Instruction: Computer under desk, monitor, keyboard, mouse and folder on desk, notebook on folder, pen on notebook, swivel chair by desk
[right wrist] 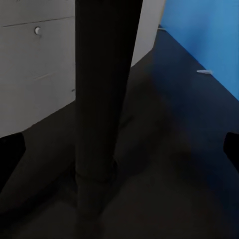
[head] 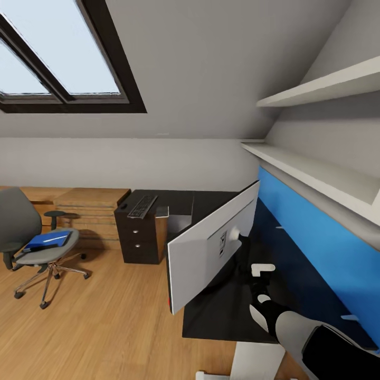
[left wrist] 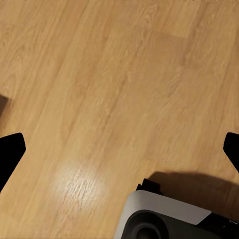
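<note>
The monitor stands on the black desk with its light grey back towards me. My right gripper is open at the monitor's thin stand, one fingertip on each side and well apart from it. On the desk's far wing lies the keyboard. The swivel chair stands at the left on the floor with the blue folder on its seat. My left gripper is open over bare floor. The computer is out of view; mouse, notebook and pen are too small to tell.
Light wooden low cabinets line the back wall behind the chair. A blue panel backs the desk, with white shelves above it under the sloping ceiling. My own base is close to the left gripper on the wooden floor.
</note>
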